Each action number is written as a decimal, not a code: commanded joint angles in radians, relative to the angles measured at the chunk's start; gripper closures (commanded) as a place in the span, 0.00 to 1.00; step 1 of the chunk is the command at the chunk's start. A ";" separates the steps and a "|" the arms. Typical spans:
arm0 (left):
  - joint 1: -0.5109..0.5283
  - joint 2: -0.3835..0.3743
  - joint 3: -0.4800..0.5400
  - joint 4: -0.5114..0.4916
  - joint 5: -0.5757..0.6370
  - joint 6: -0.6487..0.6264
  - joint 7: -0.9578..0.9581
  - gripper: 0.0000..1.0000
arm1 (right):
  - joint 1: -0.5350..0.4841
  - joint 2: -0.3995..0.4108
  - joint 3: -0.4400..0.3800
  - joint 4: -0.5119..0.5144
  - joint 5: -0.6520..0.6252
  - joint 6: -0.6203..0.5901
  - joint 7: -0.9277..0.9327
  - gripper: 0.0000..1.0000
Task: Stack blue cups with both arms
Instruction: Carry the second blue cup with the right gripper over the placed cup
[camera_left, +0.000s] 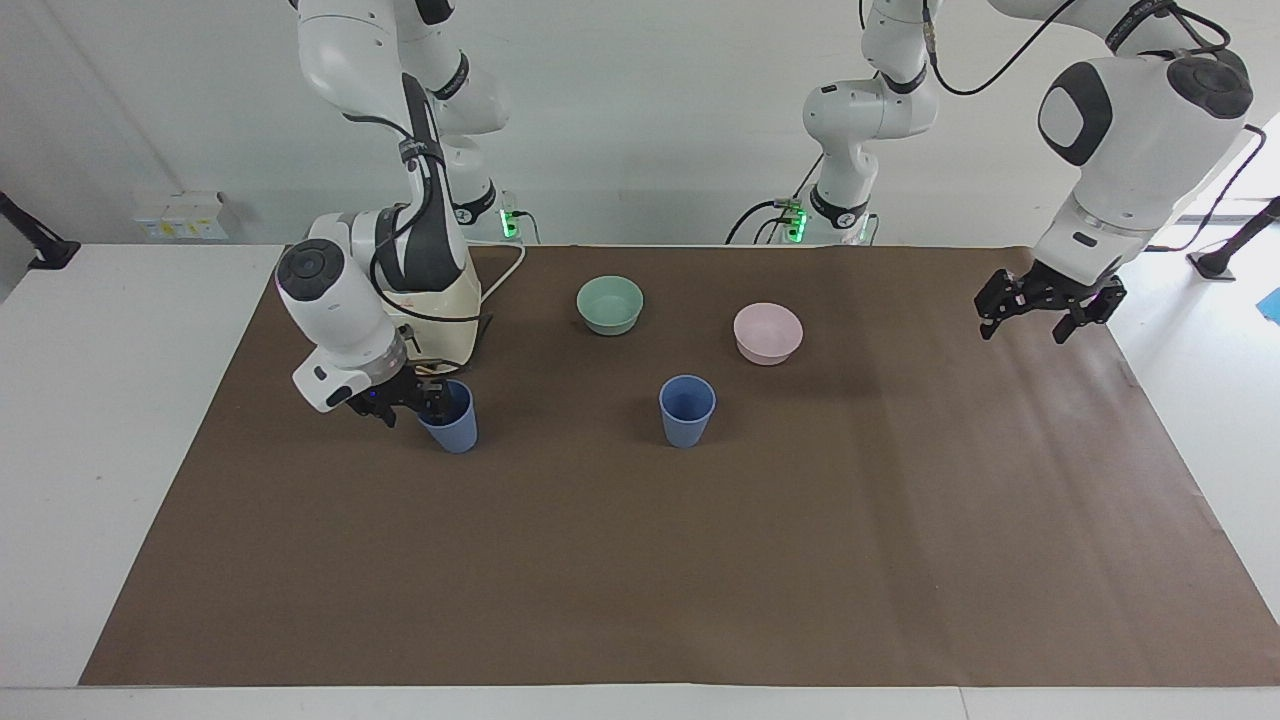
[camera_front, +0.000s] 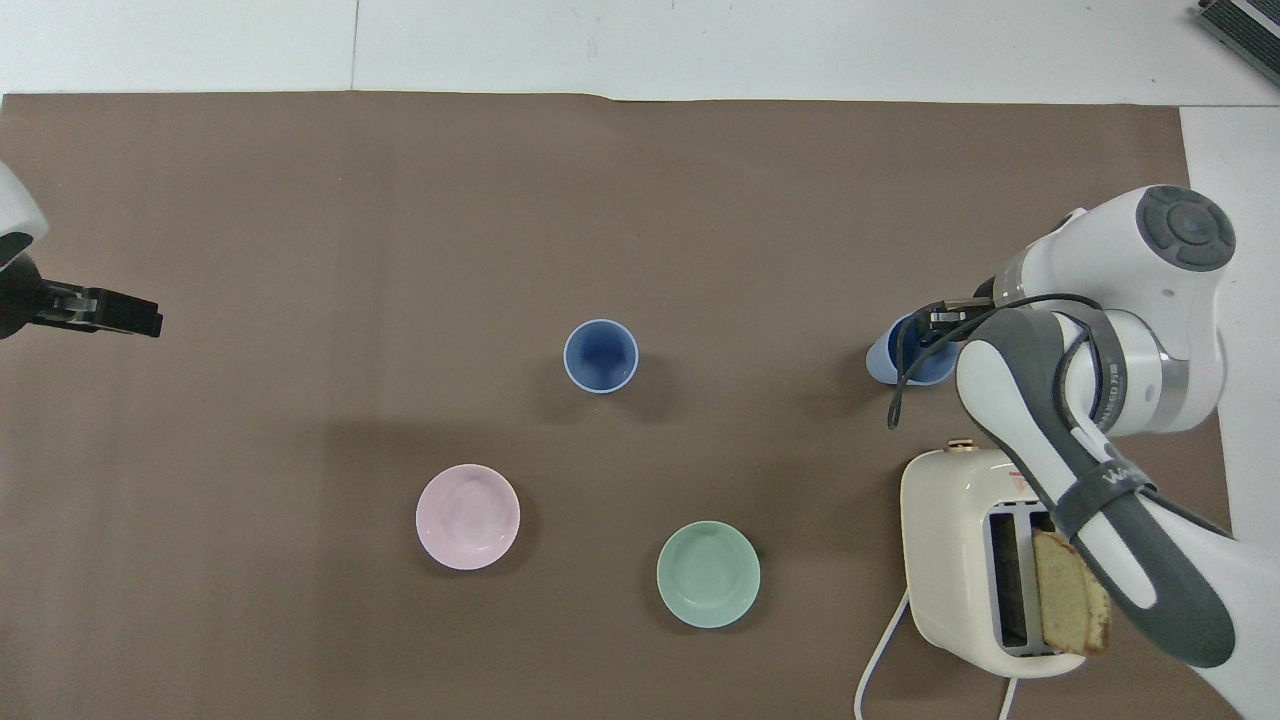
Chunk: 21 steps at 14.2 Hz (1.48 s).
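Two blue cups stand upright on the brown mat. One cup (camera_left: 687, 410) (camera_front: 600, 356) is at the middle of the table. The other cup (camera_left: 452, 428) (camera_front: 884, 362) stands next to the toaster at the right arm's end. My right gripper (camera_left: 410, 405) (camera_front: 940, 320) is low at this cup's rim, open, with one finger inside the cup and the other outside, on the side toward the right arm's end. My left gripper (camera_left: 1035, 318) (camera_front: 140, 318) is open and empty, raised over the mat's edge at the left arm's end.
A mint-green bowl (camera_left: 610, 303) (camera_front: 708, 574) and a pink bowl (camera_left: 768, 332) (camera_front: 468, 516) sit nearer to the robots than the cups. A cream toaster (camera_left: 450, 300) (camera_front: 950, 540) holding a bread slice (camera_front: 1070, 595) stands close to the right gripper.
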<state>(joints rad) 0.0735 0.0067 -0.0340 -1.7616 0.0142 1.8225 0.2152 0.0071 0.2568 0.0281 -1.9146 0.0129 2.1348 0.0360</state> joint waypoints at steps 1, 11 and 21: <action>0.032 -0.045 -0.007 -0.001 -0.013 -0.019 0.052 0.00 | -0.004 -0.001 0.006 -0.003 0.013 0.017 -0.034 1.00; 0.011 -0.065 -0.055 0.205 0.009 -0.281 0.039 0.00 | 0.030 -0.030 0.056 0.242 0.118 -0.229 0.112 1.00; 0.011 -0.071 -0.066 0.174 -0.022 -0.268 -0.013 0.00 | 0.341 -0.025 0.124 0.385 -0.027 -0.269 0.601 1.00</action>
<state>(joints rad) 0.0929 -0.0626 -0.1072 -1.5879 0.0095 1.5718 0.2349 0.3307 0.2179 0.1512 -1.5646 0.0093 1.8904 0.6116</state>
